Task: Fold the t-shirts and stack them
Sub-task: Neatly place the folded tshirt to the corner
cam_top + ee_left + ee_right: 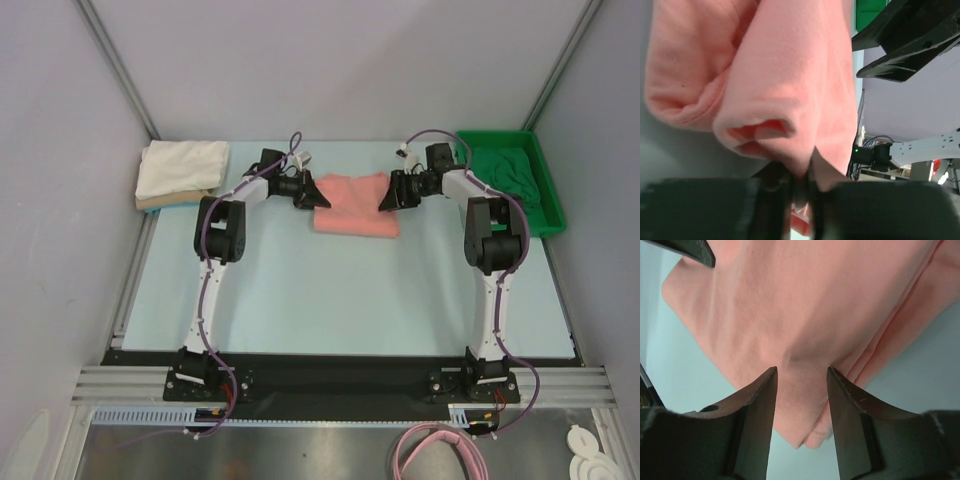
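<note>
Pink t-shirt point(355, 207) is laid folded at the far middle of the desk point(300, 290). Its left edge is pinched by the left gripper point(801, 180); the right gripper point(801, 377) is seen parted over the right edge. Being soft and limp, it is best taken by folded edges.

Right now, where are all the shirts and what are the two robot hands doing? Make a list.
pink shirt: folded, middle of the far side
left gripper: shut on the pink shirt's left edge
right gripper: open, at the shirt's right edge
white shirt: far left, lying on the tan shirt
dark green shirt: in the green tray, far right
</note>
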Robot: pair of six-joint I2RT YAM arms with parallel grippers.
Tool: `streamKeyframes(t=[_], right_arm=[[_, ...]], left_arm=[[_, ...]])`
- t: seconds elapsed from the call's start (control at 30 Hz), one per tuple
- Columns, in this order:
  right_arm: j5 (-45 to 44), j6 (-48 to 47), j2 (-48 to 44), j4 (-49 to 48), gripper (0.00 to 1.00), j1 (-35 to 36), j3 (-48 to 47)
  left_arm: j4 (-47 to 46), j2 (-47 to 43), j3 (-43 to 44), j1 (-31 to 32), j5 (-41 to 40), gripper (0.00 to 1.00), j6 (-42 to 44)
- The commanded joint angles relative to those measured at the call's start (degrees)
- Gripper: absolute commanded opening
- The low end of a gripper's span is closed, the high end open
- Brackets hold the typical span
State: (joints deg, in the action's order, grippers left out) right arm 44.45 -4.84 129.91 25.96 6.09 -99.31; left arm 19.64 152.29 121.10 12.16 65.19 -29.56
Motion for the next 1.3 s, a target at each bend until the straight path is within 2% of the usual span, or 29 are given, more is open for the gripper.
streamKeyframes(t=[0.0,0.07,0.17,0.2,0.23,0.3,0.33,0.37,0.43,0.53,0.57,0.77,1.0,1.27], right_arm=[[-0.5,-2.4,-7.2,3.2,0.49,-1.2,0.9],[-0.5,-3.7,-12.6,4.5,0.49,-2.0,2.2],[-1.6,-7.6,-21.5,9.2,0.49,-2.9,5.5],[-2.7,-10.2,-23.9,9.8,0.5,-3.0,8.2],[-3.3,-11.1,-26.3,10.3,0.5,-2.9,9.9],[-4.2,-11.9,-33.9,9.6,0.5,-3.0,15.9],[-4.2,-11.9,-36.6,9.0,0.5,-3.2,18.2],[-4.3,-11.7,-40.8,7.7,0.5,-3.1,19.8],[-3.9,-10.5,-44.8,6.4,0.5,-3.1,24.4],[-3.3,-8.6,-50.4,3.7,0.51,-3.1,27.8],[-3.1,-8.2,-52.2,2.4,0.51,-3.2,29.7],[-2.8,-7.6,-53.0,0.8,0.5,-3.1,31.2],[-1.9,-8.0,-53.4,0.0,0.5,-3.0,32.9],[-1.6,-8.5,-53.5,-0.1,0.5,-3.0,33.7]], left_arm=[[0.1,-1.2,2.4,-0.2,2.8,0.1,1.3],[1.9,-2.9,2.4,-0.6,2.8,0.01,4.0],[9.6,-6.4,3.3,-2.1,-0.7,0.0,11.9],[16.7,-7.2,5.9,-2.6,-4.7,0.0,14.9],[21.1,-7.8,7.7,-3.3,-8.0,0.01,22.1],[32.1,-9.7,12.3,-3.6,-14.0,0.0,28.6],[34.7,-10.5,13.0,-4.0,-20.0,0.0,33.2],[36.4,-11.7,12.9,-4.1,-22.2,0.0,34.9],[40.0,-14.9,11.8,-4.5,-30.4,0.0,38.2],[43.4,-18.2,11.3,-4.5,-38.5,0.0,42.4],[44.2,-18.8,11.3,-4.5,-44.5,0.0,43.1],[41.7,-24.0,10.8,-4.5,-60.7,0.0,47.6],[35.5,-23.3,16.7,-4.5,-80.2,0.01,54.3],[26.3,-22.7,20.3,-4.4,-90.1,0.0,57.6]])
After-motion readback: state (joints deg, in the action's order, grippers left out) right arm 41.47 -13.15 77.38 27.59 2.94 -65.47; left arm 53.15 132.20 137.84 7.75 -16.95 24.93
